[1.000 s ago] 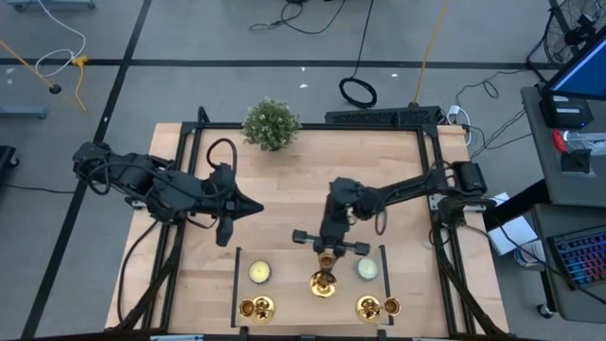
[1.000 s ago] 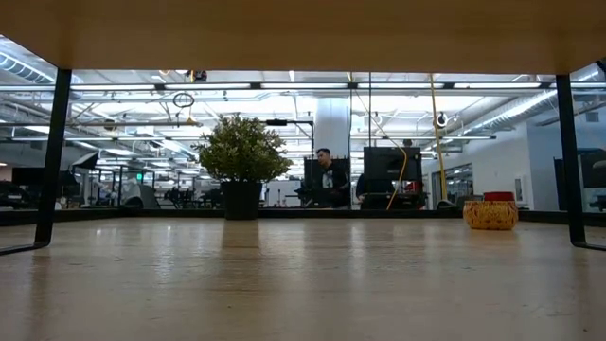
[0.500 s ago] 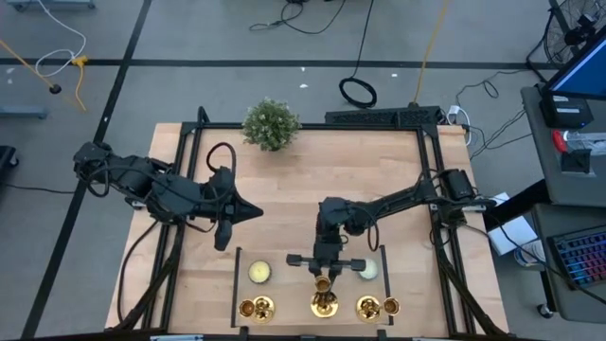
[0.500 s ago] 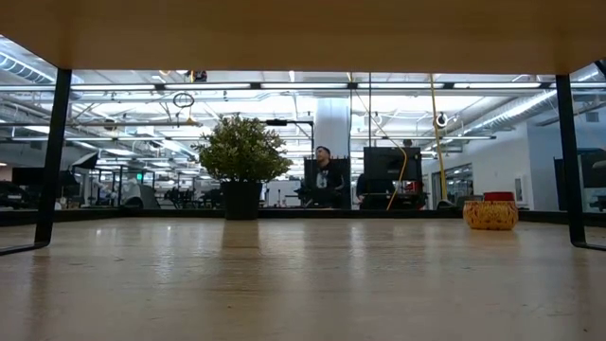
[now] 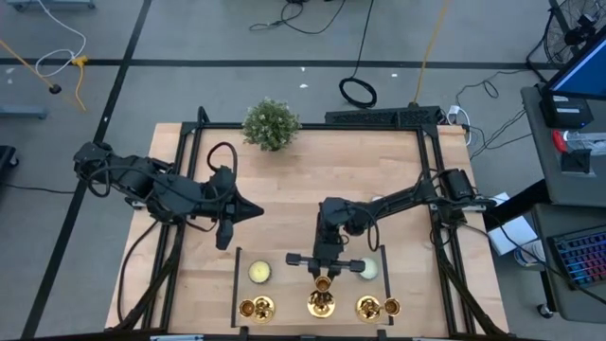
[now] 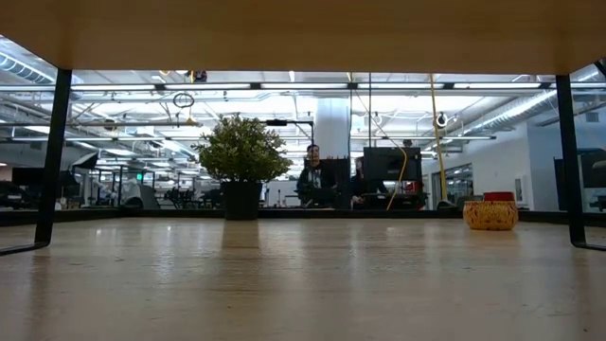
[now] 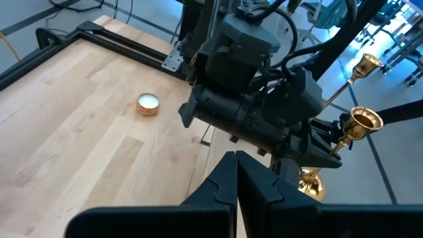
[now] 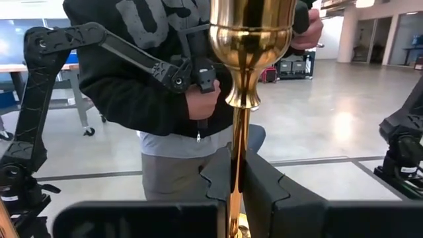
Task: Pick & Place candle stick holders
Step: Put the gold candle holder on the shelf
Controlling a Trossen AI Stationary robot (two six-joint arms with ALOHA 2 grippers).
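The right hand (image 5: 324, 281) is clenched on the slim stem of a candle stick holder (image 8: 246, 99), which stands upright, cup uppermost, at the middle of the table's (image 5: 294, 204) near edge. Two more holders (image 5: 257, 307) (image 5: 368, 307) flank it; tealights (image 5: 259, 273) sit just behind. The left hand (image 5: 222, 239) hangs clenched, empty, toward the left edge.

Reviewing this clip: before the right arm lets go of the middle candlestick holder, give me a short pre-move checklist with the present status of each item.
1. right gripper shut on the middle holder's stem: ok.
2. Holder upright in the grip: ok in the right wrist view.
3. Base resting on the table: cannot tell.
4. Apart from the left holder and right holder: ok.
5. left gripper shut, empty, parked away from the row: ok.
6. Person beyond the table edge, close to the arm: not ok.
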